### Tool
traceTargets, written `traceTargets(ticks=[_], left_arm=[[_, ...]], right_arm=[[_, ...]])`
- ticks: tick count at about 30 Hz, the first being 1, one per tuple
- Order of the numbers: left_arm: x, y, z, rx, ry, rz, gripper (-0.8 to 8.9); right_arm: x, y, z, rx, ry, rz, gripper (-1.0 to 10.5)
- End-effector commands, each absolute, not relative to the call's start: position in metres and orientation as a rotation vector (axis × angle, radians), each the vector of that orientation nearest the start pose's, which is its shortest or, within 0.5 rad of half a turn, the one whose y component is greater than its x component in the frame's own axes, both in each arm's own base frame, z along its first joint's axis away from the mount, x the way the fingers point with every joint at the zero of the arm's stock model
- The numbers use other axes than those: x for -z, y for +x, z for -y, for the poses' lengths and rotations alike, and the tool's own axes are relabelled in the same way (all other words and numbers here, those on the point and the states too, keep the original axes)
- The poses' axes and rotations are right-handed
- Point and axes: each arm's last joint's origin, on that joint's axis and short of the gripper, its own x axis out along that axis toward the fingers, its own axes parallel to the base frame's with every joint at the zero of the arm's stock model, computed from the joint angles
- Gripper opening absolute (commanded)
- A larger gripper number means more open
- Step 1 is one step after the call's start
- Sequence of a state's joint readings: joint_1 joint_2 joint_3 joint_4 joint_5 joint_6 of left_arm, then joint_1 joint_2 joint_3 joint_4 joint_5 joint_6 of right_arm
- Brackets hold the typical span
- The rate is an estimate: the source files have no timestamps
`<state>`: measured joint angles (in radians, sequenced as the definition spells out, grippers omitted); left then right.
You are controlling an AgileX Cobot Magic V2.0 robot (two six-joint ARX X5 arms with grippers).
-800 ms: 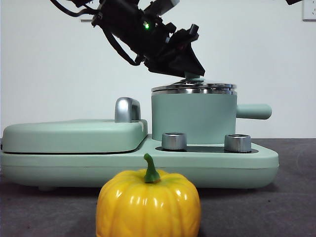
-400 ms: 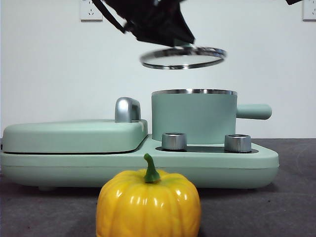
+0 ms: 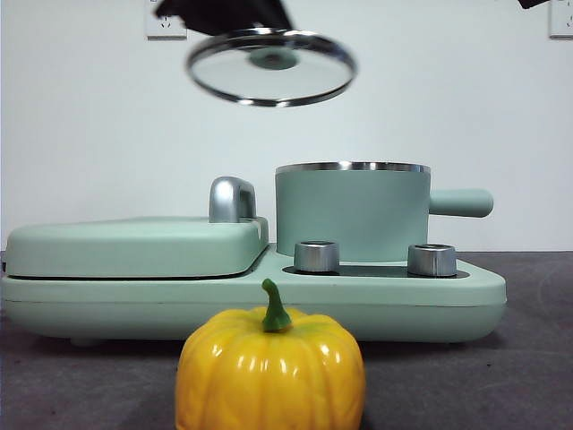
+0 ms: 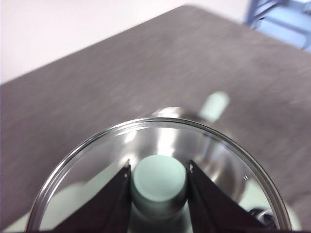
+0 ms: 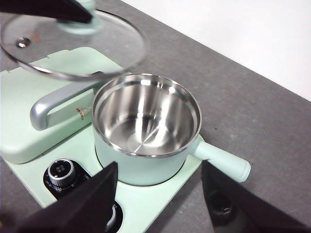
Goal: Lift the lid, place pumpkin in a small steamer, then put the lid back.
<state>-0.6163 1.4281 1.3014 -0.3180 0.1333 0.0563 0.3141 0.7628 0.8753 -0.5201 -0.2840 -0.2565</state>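
Observation:
My left gripper [image 4: 159, 167] is shut on the mint-green knob of the glass lid [image 3: 271, 67] and holds it tilted, high in the air and up to the left of the small steamer [image 3: 349, 210]. In the front view this gripper [image 3: 235, 18] shows only as a dark shape at the top edge. The steamer stands open, and the right wrist view shows its steel inside [image 5: 146, 116] empty. The yellow pumpkin [image 3: 269, 372] stands on the table in front of the appliance. My right gripper [image 5: 160, 194] is open and hovers high up, off to the right of the steamer, holding nothing.
The steamer sits on a mint-green appliance base [image 3: 474, 291] with two steel knobs [image 3: 315, 255] at its front. To the left lies the wide flat griddle cover [image 3: 134, 246] with a chrome handle [image 3: 231, 199]. The steamer's side handle [image 3: 461, 202] sticks out to the right.
The left gripper has lifted the lid off the steamer and carried it up and to the left. The steamer now stands open. The pumpkin has not moved.

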Motion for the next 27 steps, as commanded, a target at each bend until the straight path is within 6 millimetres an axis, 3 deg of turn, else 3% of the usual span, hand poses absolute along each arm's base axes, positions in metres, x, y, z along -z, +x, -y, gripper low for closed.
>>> traceTargets(ticks=[1, 10, 18, 25, 27], left_arm=[[-0.362, 0.257, 0.179, 0.684, 0.145, -0.407, 0.12], [-0.357, 0.246, 0.127, 0.541, 0.104, -0.441, 0.12], [-0.352, 0.224, 0.077, 0.394, 0.061, -0.422, 0.11], [-0.356, 0.221, 0.060, 0.330, 0.046, -0.408, 0.11], [-0.356, 0.221, 0.060, 0.330, 0.046, -0.409, 0.11]], right_arm=[[-0.340, 0.144, -0.056, -0.646, -0.244, -0.326, 2.7], [-0.340, 0.143, -0.058, -0.661, -0.254, -0.330, 2.7], [-0.336, 0.139, -0.067, -0.799, -0.285, -0.338, 2.7], [-0.325, 0.139, -0.091, -0.949, -0.339, -0.408, 2.8], [-0.320, 0.140, -0.102, -1.001, -0.357, -0.433, 3.4]])
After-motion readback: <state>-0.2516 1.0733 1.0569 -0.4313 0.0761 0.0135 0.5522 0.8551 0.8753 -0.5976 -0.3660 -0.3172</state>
